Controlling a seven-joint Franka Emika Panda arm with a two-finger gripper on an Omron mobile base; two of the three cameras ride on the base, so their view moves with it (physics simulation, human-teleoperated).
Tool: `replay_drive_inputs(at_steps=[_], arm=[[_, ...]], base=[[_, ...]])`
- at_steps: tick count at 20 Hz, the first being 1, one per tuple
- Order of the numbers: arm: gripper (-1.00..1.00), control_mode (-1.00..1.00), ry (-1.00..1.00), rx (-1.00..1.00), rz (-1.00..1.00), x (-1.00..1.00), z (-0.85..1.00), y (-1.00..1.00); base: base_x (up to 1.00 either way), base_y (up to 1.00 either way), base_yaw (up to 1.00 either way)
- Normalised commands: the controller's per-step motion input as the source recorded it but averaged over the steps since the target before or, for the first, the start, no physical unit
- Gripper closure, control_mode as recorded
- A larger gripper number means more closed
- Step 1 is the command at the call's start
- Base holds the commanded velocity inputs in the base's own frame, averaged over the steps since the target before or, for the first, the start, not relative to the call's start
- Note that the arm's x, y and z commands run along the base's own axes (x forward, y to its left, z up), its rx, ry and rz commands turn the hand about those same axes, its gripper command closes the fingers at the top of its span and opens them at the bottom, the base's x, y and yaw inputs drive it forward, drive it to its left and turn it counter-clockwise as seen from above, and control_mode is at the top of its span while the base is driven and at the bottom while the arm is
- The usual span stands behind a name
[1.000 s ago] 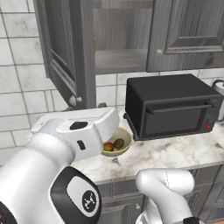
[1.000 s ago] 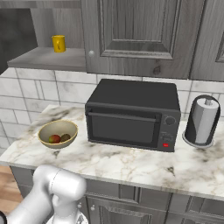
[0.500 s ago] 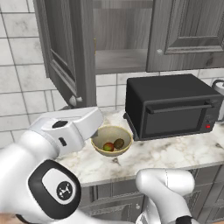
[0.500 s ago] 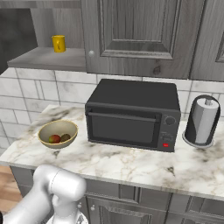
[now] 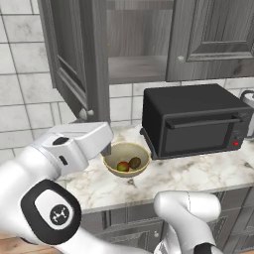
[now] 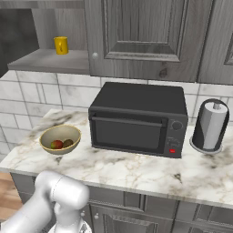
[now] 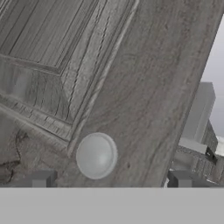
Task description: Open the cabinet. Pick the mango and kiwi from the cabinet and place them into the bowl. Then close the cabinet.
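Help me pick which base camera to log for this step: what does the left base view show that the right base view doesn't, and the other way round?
Left base view alone: the cabinet's open door swung out, its round knob low on the edge.

Right base view alone: a yellow cup on the cabinet shelf and a paper towel roll standing right of the toaster oven.

Both: the bowl on the marble counter holding the mango and kiwi, with the oven beside it.

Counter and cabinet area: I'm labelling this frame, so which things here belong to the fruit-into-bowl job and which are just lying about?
Job:
cabinet, left door open
knob
mango and kiwi, in the bowl
hand, fingertips either side of the knob

Lying about:
toaster oven
paper towel roll
yellow cup on the shelf
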Motion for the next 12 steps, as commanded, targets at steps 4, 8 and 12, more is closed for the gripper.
replay_drive_inputs(at_steps=[4,8,12], arm=[[-1.00,-1.00,-0.02,-0.04,-0.08,0.15,0.00,-0.09],[-1.00,-1.00,-0.03,-0.03,-0.07,0.18,0.00,-0.19],[-1.00,-1.00,-0.04,-0.02,-0.06,0.19,0.00,-0.26]], base=[[0.00,0.00,0.00],[0.00,0.00,0.00],[0.00,0.00,0.00]])
